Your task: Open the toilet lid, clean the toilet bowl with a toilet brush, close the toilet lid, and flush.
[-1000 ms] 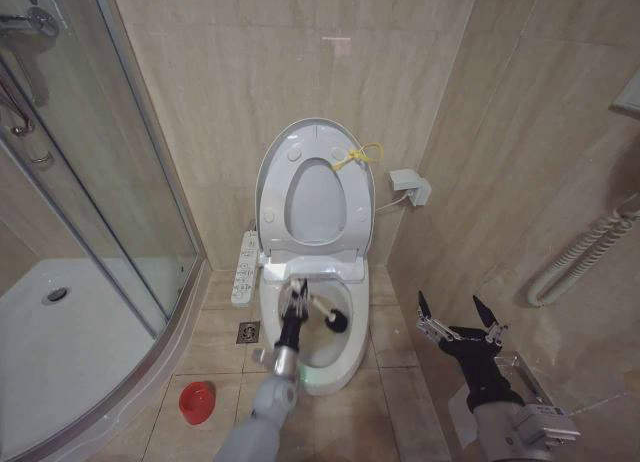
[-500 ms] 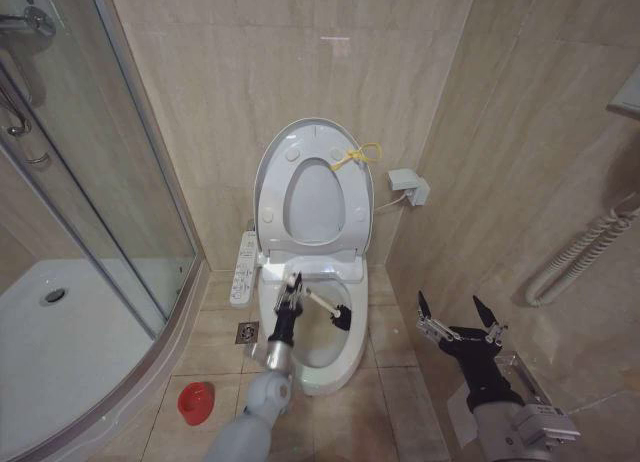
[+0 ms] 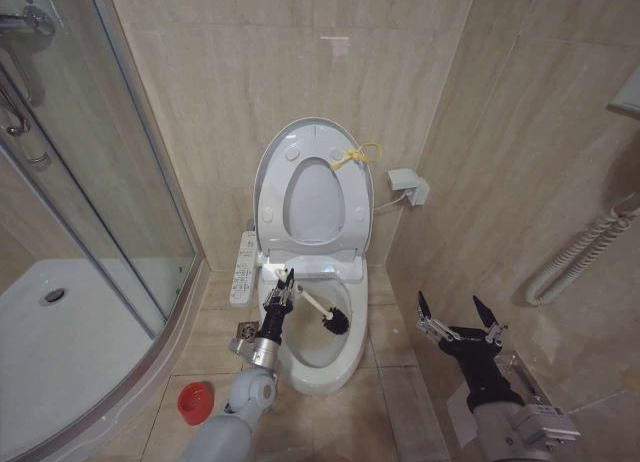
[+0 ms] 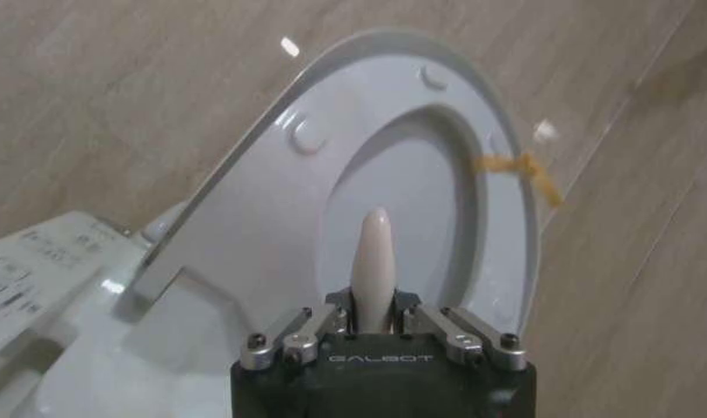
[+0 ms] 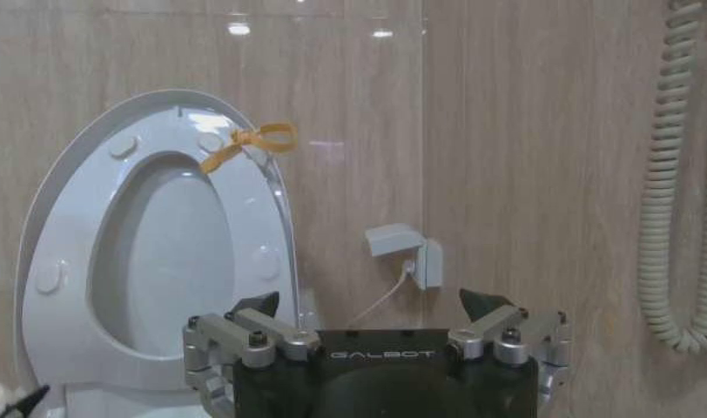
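White plastic, the toilet lid [image 3: 316, 187] stood raised against the wall at centre frame, its yellow cord loop [image 3: 358, 157] at the rim; below it the left gripper [image 3: 279, 292] clamped the toilet brush [image 3: 318, 310], black head inside the toilet bowl [image 3: 318, 340]. At lower right the right gripper [image 3: 460, 320] hung spread wide, holding nothing.

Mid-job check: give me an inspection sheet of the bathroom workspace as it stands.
Surface: beige tiled floor, floor drain beside toilet.
Job's things: toilet lid upright against wall, yellow cord loop at its rim; toilet brush head inside toilet bowl.
Clutter: red holder cup on floor.
Grippers: left gripper shut on brush handle above bowl's left rim; right gripper open, idle at right.
Cables: coiled hose on right wall; wall socket with lead.
Surroundings: glass shower enclosure left.
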{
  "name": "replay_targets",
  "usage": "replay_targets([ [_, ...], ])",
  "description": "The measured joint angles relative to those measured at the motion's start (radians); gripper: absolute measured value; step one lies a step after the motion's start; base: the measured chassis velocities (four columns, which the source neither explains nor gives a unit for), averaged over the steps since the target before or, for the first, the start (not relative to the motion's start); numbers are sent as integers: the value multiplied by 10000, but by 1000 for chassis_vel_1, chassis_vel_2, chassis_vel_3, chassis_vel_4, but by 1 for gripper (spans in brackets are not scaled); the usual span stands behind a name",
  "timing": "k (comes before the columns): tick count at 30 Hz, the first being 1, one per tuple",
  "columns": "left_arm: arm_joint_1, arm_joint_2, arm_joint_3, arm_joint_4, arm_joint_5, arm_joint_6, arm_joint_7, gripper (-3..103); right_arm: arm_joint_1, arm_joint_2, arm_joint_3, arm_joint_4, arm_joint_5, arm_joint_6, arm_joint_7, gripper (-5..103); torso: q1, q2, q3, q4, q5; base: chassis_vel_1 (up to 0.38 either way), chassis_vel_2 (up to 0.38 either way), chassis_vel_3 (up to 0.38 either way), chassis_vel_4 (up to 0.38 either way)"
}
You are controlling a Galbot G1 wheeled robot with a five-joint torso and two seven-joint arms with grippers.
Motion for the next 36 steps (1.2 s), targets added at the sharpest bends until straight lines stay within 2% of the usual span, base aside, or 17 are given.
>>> replay_targets([
  [3,211,145,53,4,196,112,-103,22,0,0,-1,0,0,0,0,100,0,0,0,2,1,0,0,0,0],
  [9,366,188,59,1319,883,62,373,22,0,0,0,0,-1,0,0,100,-1,0,0,5,-1,0,0,0,0],
  [14,-133,113,221,2391,1961,-6,736,22,0,0,0,0,-1,0,0,100,-1,-1,1,-1,2,0,0,0,0],
  [16,-199,78,266,2388,1832,-27,752,22,0,0,0,0,-1,0,0,100,0,0,1,-1,2,0,0,0,0],
  [19,-285,-79,345,1845,591,28,722,22,0,0,0,0,-1,0,0,100,0,-1,1,0,2,0,0,0,0],
  [20,-285,-79,345,1845,591,28,722,22,0,0,0,0,-1,0,0,100,0,-1,1,0,2,0,0,0,0],
  [23,-280,-111,384,1213,-140,202,611,22,0,0,0,0,-1,0,0,100,-1,0,0,0,3,0,0,0,0],
  [26,-261,-101,401,1266,-101,240,607,22,0,0,0,0,-1,0,0,100,-1,0,0,3,3,0,0,0,0],
  [29,-180,-144,393,1912,181,242,700,22,0,0,0,0,0,0,0,100,0,-1,1,3,2,0,0,0,0],
  [32,-51,-153,391,2085,247,247,775,22,0,0,0,0,-1,0,0,100,-1,0,0,3,1,0,0,0,0],
  [36,375,103,399,1548,73,383,1321,22,0,0,0,0,-1,0,0,100,-1,0,1,1,1,0,0,0,0],
])
